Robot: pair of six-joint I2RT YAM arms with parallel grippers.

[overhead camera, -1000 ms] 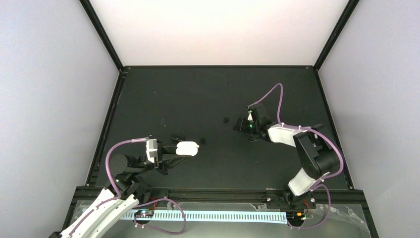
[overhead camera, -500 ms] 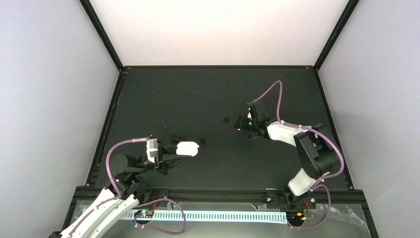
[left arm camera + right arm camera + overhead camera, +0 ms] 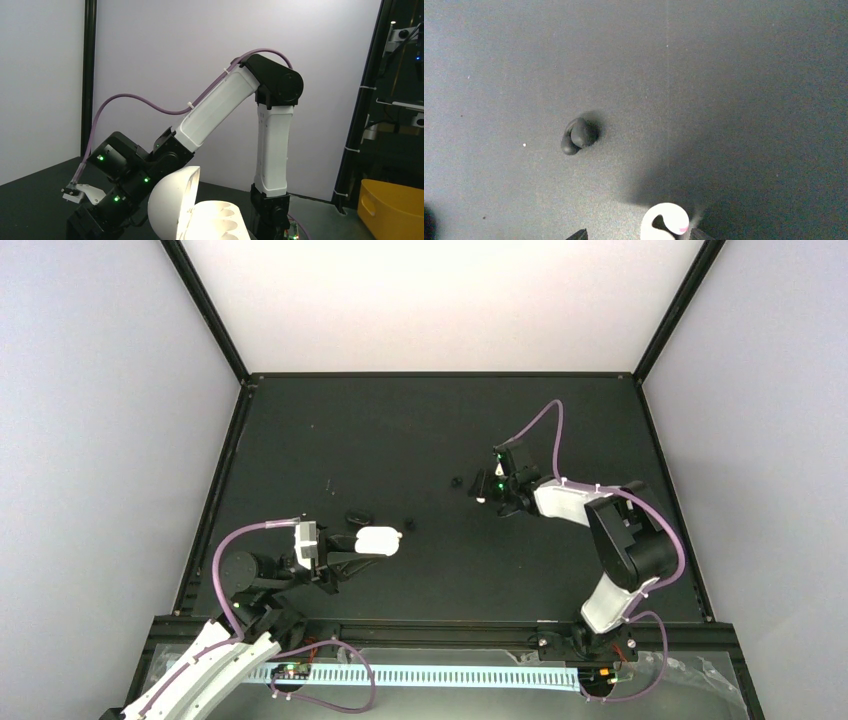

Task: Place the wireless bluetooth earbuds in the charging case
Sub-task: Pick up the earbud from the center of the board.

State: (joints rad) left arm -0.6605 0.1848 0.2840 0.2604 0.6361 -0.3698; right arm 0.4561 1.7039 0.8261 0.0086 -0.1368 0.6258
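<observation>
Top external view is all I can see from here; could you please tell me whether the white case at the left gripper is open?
Observer: Yes. In the left wrist view the white case has its lid hinged up, and the moulded wells in its base are showing.
Operator: Thank you. Is there anything at the right gripper's tips? I only see a pale speck.
Observer: In the right wrist view a white earbud with a pink tip sits between the fingertips of the right gripper. I cannot tell whether it is pinched.
</observation>
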